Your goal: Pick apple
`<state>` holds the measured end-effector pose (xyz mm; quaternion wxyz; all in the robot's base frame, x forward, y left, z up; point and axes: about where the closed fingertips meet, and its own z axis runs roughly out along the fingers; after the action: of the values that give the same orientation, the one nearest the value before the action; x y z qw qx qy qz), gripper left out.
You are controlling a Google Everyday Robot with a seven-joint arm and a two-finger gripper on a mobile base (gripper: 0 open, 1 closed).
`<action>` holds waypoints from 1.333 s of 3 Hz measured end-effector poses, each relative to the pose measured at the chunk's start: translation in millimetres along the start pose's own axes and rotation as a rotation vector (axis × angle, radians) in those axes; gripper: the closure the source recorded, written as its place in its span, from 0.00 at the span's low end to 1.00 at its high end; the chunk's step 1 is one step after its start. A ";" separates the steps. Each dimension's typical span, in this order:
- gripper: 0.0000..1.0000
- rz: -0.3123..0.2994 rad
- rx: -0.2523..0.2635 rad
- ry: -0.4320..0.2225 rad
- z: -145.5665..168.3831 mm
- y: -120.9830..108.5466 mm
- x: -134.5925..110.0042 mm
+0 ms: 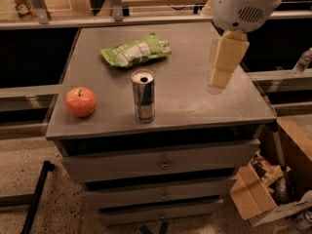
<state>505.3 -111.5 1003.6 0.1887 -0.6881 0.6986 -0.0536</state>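
Note:
The apple [80, 101] is small, round and orange-red with a short dark stem. It sits near the front left corner of the grey cabinet top [195, 96]. My gripper [222, 77] hangs from the white arm housing [246, 4] at the upper right, above the right part of the cabinet top. It is far to the right of the apple and holds nothing that I can see. A silver drink can [144, 95] stands upright between the apple and the gripper.
A green snack bag [136, 50] lies at the back of the top. Drawers [163, 164] face front below. Cardboard boxes [253, 191] sit on the floor at the right, a black bar [36, 194] at the lower left, and a bottle [302, 62] at the far right.

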 end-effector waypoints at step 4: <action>0.00 -0.307 -0.181 -0.170 100.1 12.8 -191.3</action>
<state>523.6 95.4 943.3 0.1741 -0.8027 0.5691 0.0395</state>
